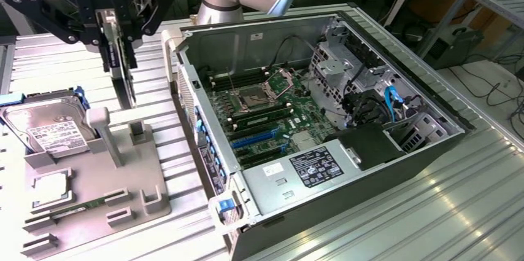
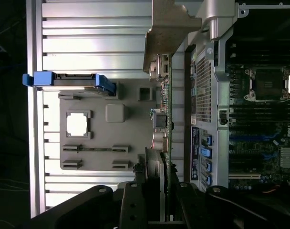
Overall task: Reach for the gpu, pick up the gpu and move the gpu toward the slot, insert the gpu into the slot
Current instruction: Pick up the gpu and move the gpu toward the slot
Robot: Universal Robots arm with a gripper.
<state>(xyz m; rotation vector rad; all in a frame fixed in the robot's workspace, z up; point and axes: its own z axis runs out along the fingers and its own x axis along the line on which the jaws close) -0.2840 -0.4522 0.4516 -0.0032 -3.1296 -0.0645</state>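
The claw (image 1: 119, 38) is clenched on the gpu (image 1: 124, 80), which it grips by one end between its two fingers. The card hangs straight down below the claw, thin and edge-on, at about 10 o'clock in the exterior view. Its lower end hangs over the grey holder (image 1: 98, 196) on the ribbed metal surface (image 1: 458, 212) and appears to be clear of it. The hard drive (image 1: 48, 131) stands in that holder at roughly 9 o'clock from the card's lower end, near it but apart. The open computer case (image 1: 286, 212) lies at 3 o'clock from the gpu, and its near wall is just beside the card. Inside it, the motherboard (image 1: 270, 98) carries the blue slot (image 1: 255, 139) at about 4 o'clock from the card, well apart from it. From the wrist, the card's green board edge runs out from between the fingers, and the silver bracket is at its far end
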